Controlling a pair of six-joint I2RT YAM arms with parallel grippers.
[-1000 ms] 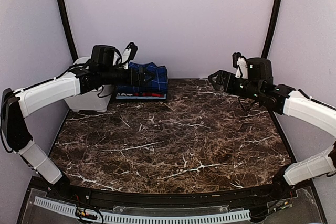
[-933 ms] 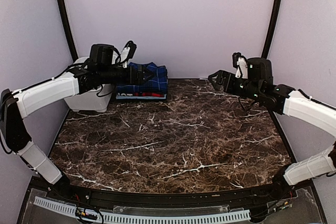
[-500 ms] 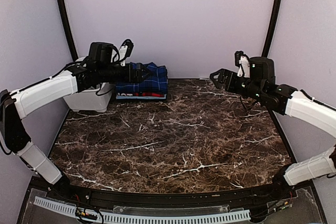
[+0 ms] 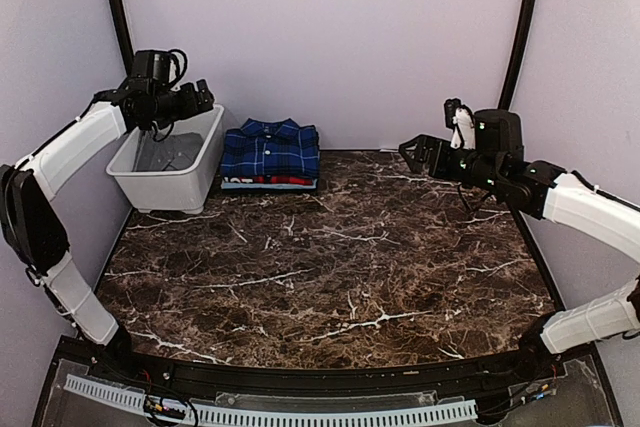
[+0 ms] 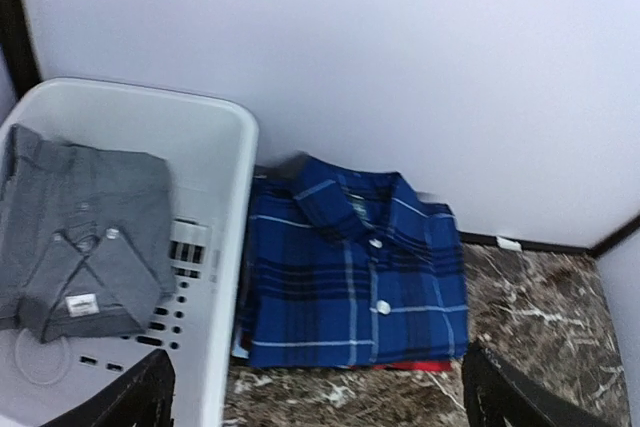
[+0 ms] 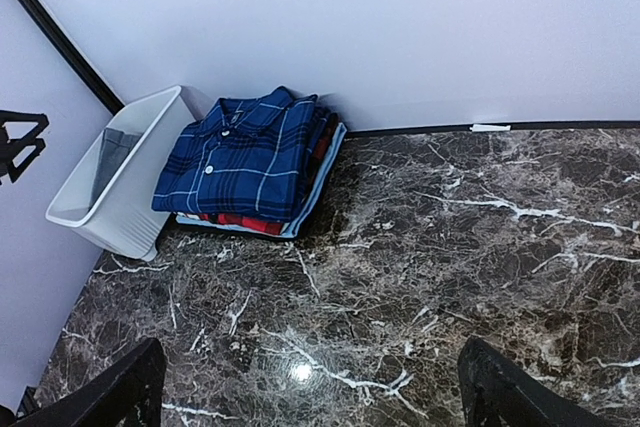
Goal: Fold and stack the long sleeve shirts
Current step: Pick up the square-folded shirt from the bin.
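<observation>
Here — plaid shirt [image 4: 270, 150] tops stack [image 4: 268, 182]

No legible text, brand or number found in any view. A small white tag [image 5: 82, 304] on the folded grey shirt [image 5: 90, 237] in the white basket [image 5: 215, 277] carries marks too small to read. A white strip [image 5: 508, 243] at the wall base behind the counter [image 5: 540, 297] shows no readable marking.

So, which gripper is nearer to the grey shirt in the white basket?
Left. The left gripper hangs open above the basket that holds the grey shirt; the right gripper is open over the right side of the table.
</observation>
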